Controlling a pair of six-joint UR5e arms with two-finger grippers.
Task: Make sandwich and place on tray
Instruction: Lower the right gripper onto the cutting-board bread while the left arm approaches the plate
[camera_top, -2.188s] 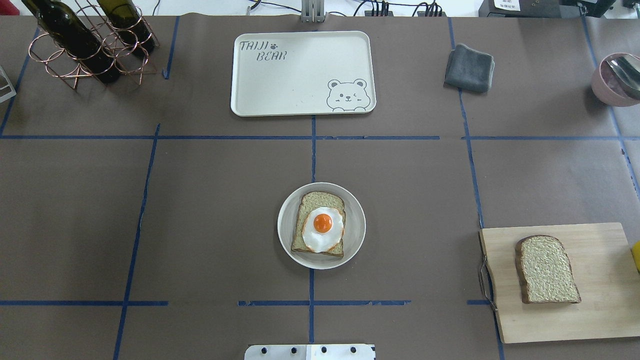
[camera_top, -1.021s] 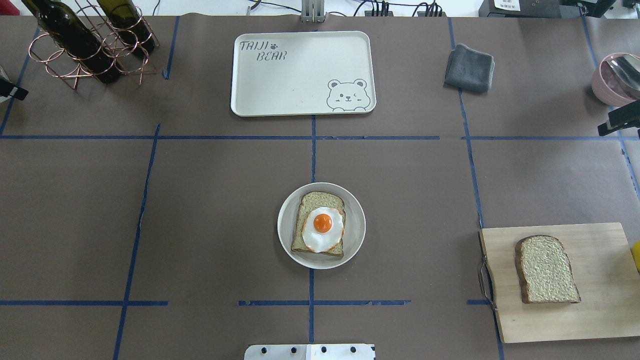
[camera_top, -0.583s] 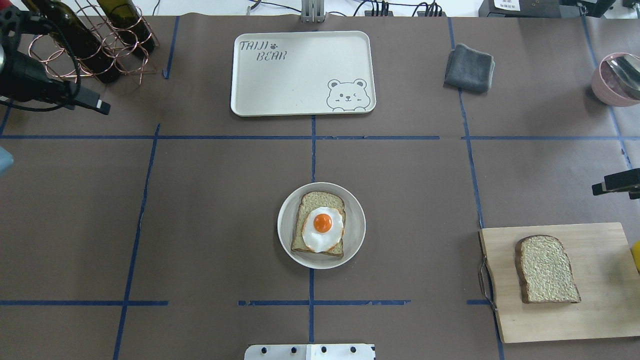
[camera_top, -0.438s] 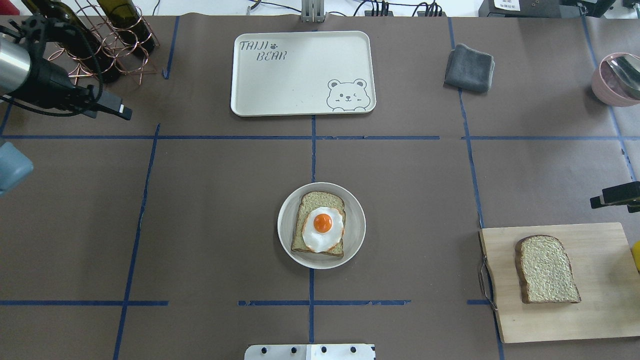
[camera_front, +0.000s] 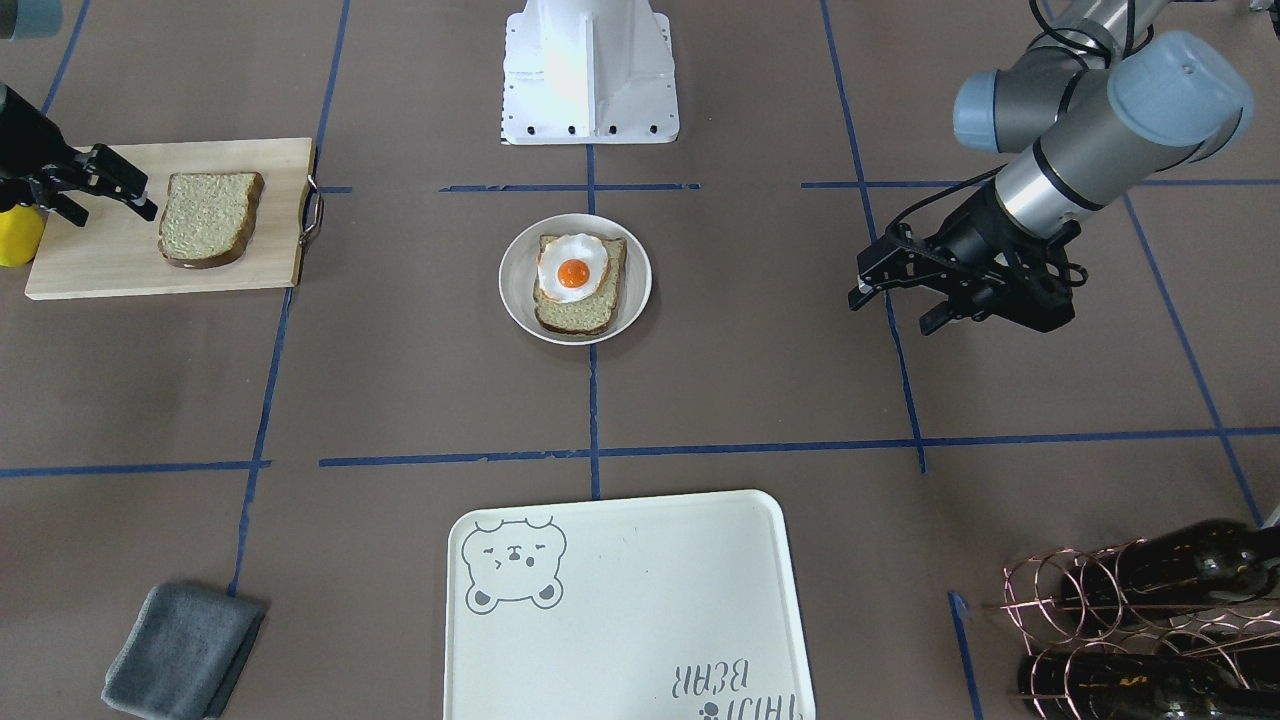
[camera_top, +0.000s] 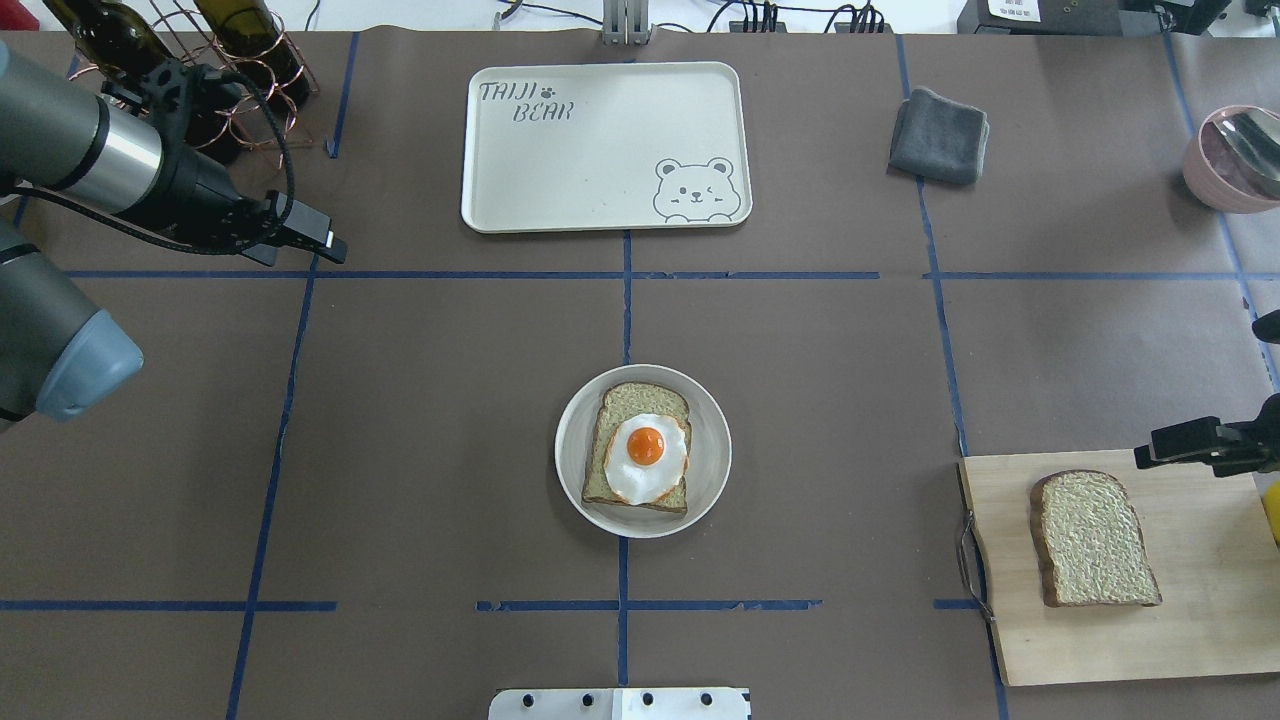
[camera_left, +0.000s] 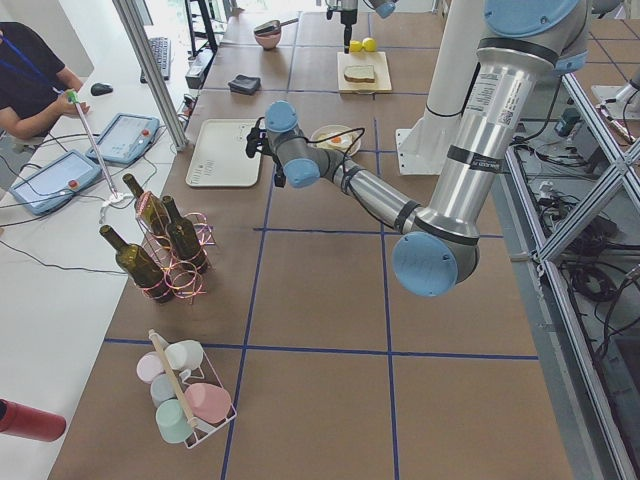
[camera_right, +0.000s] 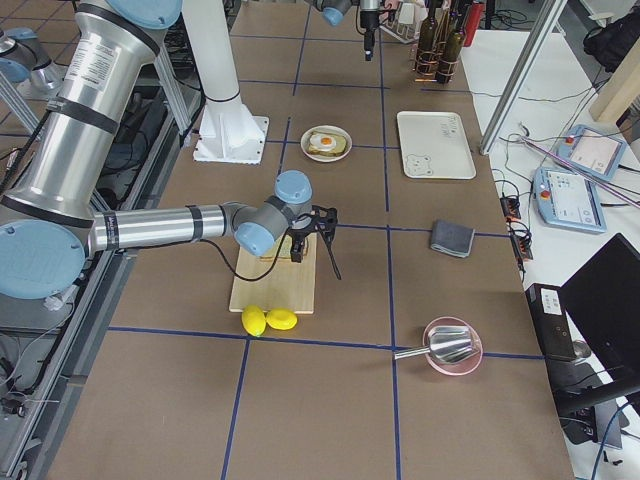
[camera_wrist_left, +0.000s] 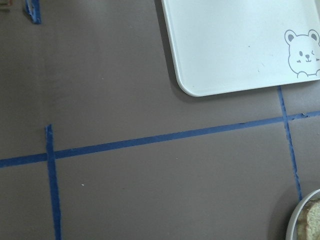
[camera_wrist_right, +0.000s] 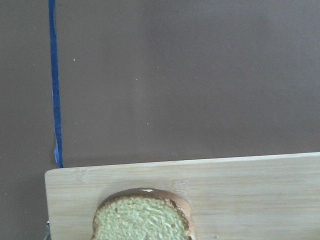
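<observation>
One bread slice with the fried egg (camera_top: 645, 455) on top lies in a small round white dish (camera_top: 573, 455) at the table's middle, also in the front view (camera_front: 573, 275). The second bread slice (camera_top: 1095, 540) lies on the wooden cutting board (camera_top: 1200, 620) and shows in the right wrist view (camera_wrist_right: 142, 220). The cream bear tray (camera_top: 600, 150) stands bare at the far middle. My left gripper (camera_front: 895, 308) is open and empty, above the table between the wine rack and the dish. My right gripper (camera_front: 115, 212) is open and empty, over the board's far edge beside the slice.
A copper rack with wine bottles (camera_top: 190, 80) stands behind my left arm. A grey cloth (camera_top: 940, 135) lies right of the tray. A pink bowl with a spoon (camera_top: 1235, 155) is at the far right. A yellow fruit (camera_front: 18, 235) lies by the board.
Both arms have come into view. The left gripper has moved in from the left edge towards the middle. The right gripper has moved nearer, down to the cutting board's far edge.
</observation>
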